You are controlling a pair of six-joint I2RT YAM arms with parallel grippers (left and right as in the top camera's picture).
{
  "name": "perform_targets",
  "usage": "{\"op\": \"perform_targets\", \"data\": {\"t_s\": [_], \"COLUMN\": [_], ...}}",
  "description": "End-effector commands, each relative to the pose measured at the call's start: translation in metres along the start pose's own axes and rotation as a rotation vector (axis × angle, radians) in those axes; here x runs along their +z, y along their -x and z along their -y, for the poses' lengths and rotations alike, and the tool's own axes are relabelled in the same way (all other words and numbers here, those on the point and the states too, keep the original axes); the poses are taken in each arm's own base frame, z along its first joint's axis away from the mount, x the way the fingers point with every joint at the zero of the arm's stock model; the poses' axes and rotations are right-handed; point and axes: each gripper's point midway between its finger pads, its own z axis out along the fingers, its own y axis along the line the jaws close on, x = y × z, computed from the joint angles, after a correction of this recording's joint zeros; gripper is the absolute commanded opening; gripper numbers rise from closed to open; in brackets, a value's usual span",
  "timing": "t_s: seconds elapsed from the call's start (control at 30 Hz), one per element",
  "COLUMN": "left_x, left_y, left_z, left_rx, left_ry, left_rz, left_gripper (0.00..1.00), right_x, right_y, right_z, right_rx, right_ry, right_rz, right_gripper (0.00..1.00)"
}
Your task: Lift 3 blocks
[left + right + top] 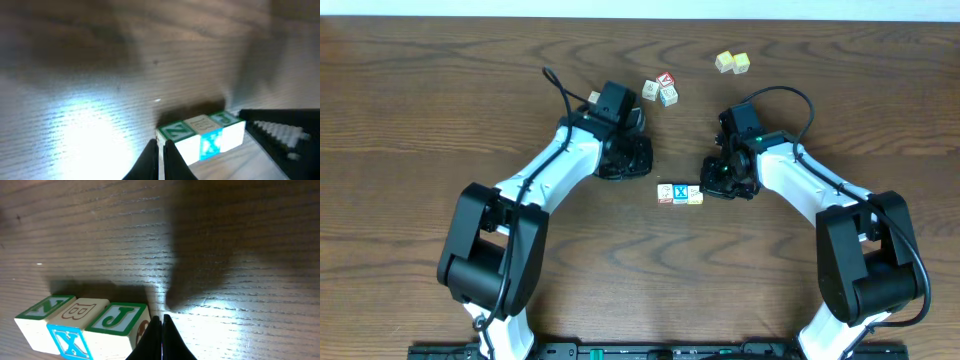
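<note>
Both claws are pinched together and empty. The blocks [680,194] sit in a row on the desk [620,270], just beside the right claw [162,339] and near the left claw [159,161]. Press both ends evenly, stay level, then raise the claws together.

The table [410,90] is dark brown wood with a smooth, semi-matt finish, and fine grain lines turn to a pale sheen where the wrist lights strike it. The blocks [680,194] near the table centre are pale wood with smooth faces carrying painted letters and borders. The left arm [545,165] and right arm [810,180] have smooth white and black plastic housings with a slight gloss, and the right gripper [162,319] has matt black fingers.
</note>
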Motion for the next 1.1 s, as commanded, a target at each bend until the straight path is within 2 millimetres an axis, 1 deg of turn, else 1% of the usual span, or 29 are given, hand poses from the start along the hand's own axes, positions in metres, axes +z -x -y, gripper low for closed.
{"op": "perform_targets", "data": {"t_s": [0.0,0.1,0.23,0.3,0.37,0.63,0.8,0.87,1.07], "left_x": [-0.028,-0.027,-0.013,-0.005,0.008,0.033,0.040,0.041,0.042], "left_y": [0.017,0.016,0.012,0.011,0.008,-0.001,-0.008,-0.008,-0.008], "left_z": [0.010,0.016,0.029,0.028,0.024,0.025,0.030,0.033,0.033], "left_rx": [0.082,0.113,0.132,0.118,0.105,0.122,0.143,0.151,0.150], "left_ry": [0.168,0.221,0.213,0.221,0.245,0.247,0.247,0.242,0.242], "left_rz": [0.110,0.139,0.144,0.139,0.124,0.086,0.071,0.075,0.074], "left_gripper": [0.07,0.07,0.07,0.07,0.07,0.07,0.06,0.07,0.07], "right_x": [0.000,0.000,0.000,0.000,0.000,0.000,0.000,0.000,0.000], "right_y": [-0.001,0.000,0.000,-0.001,-0.001,-0.001,-0.001,-0.001,-0.002], "right_z": [-0.001,-0.001,-0.001,-0.001,-0.001,-0.001,-0.001,-0.001,0.000], "right_rx": [0.005,0.007,0.008,0.008,0.009,0.008,0.008,0.008,0.009], "right_ry": [-0.007,-0.006,-0.006,-0.007,-0.008,-0.008,-0.008,-0.008,-0.009], "right_rz": [0.011,0.013,0.012,0.009,0.008,0.009,0.009,0.009,0.006], "right_gripper": [0.01,0.01,0.01,0.01,0.01,0.01,0.01,0.01,0.01]}}
